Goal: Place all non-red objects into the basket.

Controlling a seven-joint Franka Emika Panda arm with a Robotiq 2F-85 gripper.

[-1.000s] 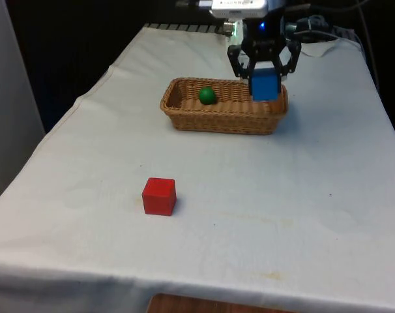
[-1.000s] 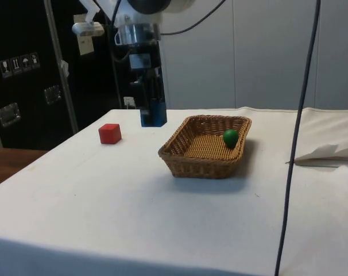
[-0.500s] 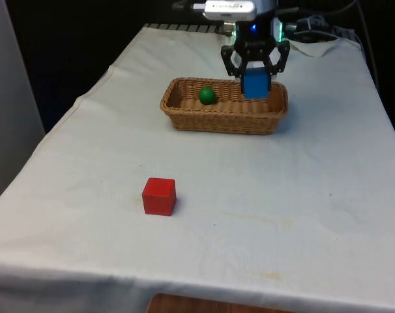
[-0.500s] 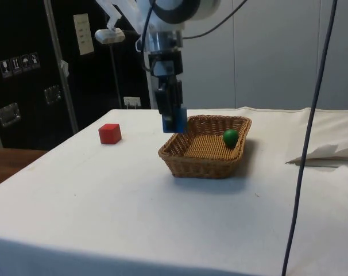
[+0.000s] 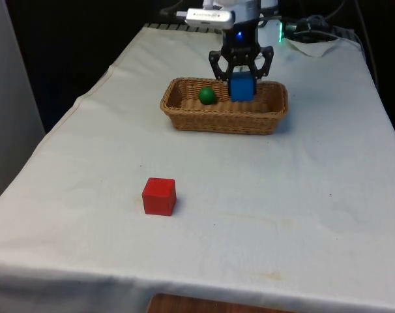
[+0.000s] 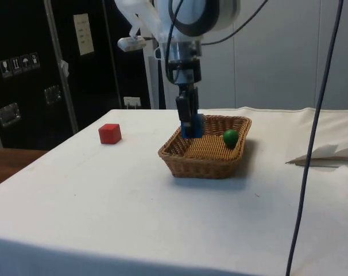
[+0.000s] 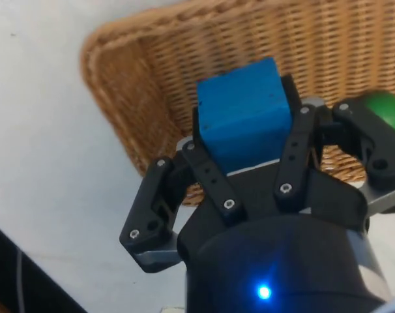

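A white-clothed worktop (image 5: 302, 195) carries a shallow woven wicker basket (image 5: 223, 119) toward its far end. A black two-finger pincer (image 5: 241, 83) hangs above the basket's interior, its fingers pinching a blue cube (image 5: 242, 87) between them. In the side view the pincer (image 6: 191, 127) points straight down, and the blue cube (image 6: 192, 127) sits level with the rim of the basket (image 6: 200, 164), over the half nearer the red cube. The wrist view looks down past the pincer (image 7: 246, 134) onto the blue cube (image 7: 243, 111), with the fingers (image 7: 300, 147) closed against its two opposite sides and the basket weave (image 7: 158, 85) beneath it. A small green ball (image 5: 207, 95) rests inside the basket, just beside the blue cube on the front view's left; it also appears in the side view (image 6: 231, 137) against the basket's far wall and in the wrist view (image 7: 385, 108) partly behind one finger. A red cube (image 5: 159, 196) stands alone on the cloth, well apart from the basket and nearer the front camera; in the side view the red cube (image 6: 109, 133) lies to the left of the basket.
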